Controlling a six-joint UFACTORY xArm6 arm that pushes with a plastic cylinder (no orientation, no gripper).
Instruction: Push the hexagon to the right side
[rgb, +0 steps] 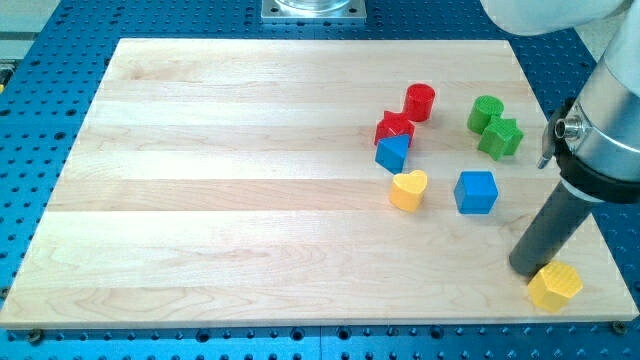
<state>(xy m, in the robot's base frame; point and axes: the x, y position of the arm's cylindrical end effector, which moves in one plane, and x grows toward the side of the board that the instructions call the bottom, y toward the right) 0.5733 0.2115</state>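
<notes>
The yellow hexagon (555, 286) lies near the board's lower right corner. My tip (526, 268) sits just to its upper left, touching or almost touching it. The dark rod rises from there toward the view's upper right. A blue cube (476, 192) and a yellow heart (408, 189) lie in the middle right. A blue triangle-like block (392, 153) touches a red star-like block (395, 127). A red cylinder (420, 101) stands above them.
A green cylinder (485, 112) and a green star-like block (501, 137) sit close together at the upper right. The wooden board (250, 200) lies on a blue perforated table. The arm's pale body fills the view's right edge.
</notes>
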